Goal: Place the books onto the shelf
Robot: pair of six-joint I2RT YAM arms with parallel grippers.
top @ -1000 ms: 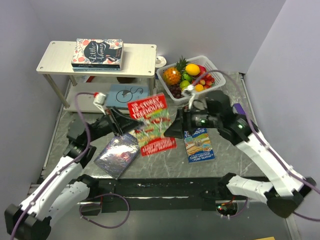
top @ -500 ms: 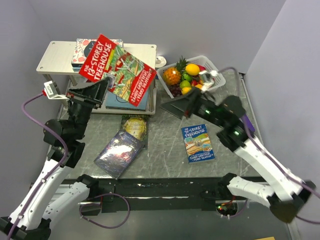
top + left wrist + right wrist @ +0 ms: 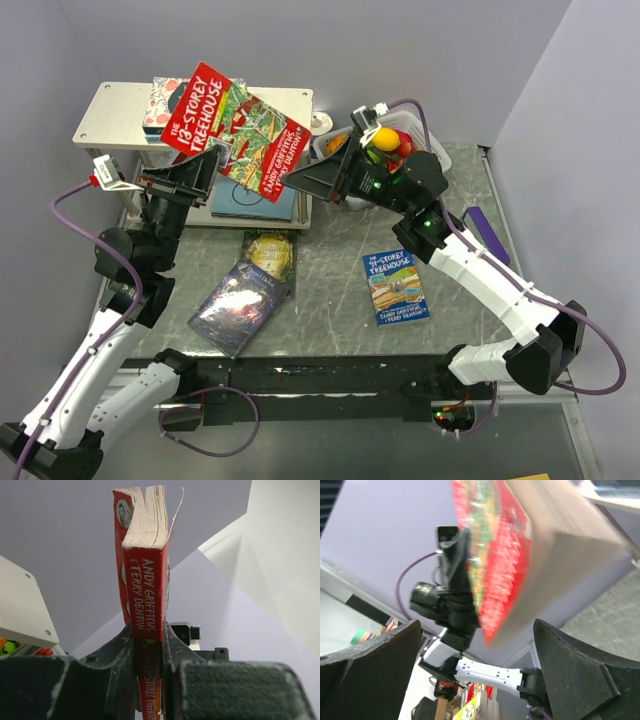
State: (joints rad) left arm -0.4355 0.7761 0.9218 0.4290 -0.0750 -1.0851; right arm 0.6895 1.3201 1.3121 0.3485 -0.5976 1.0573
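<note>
Left gripper (image 3: 148, 650) clamps red Treehouse paperback (image 3: 235, 125) above whitish two-tier shelf (image 3: 110, 110).
Right gripper (image 3: 477, 635) gapes wide; white plastic basket (image 3: 326, 146) beside shelf holds fruit (image 3: 385, 138).

Soft, even light fills the overhead view, with only faint shadows on the table (image 3: 330, 290) near the left gripper (image 3: 211, 162). Ahead of the right gripper (image 3: 477, 630), the red book (image 3: 505, 565) is smeared with blur. In the left wrist view its spine lettering is sharp, as are the dark fingers (image 3: 117, 665) around it.
</note>
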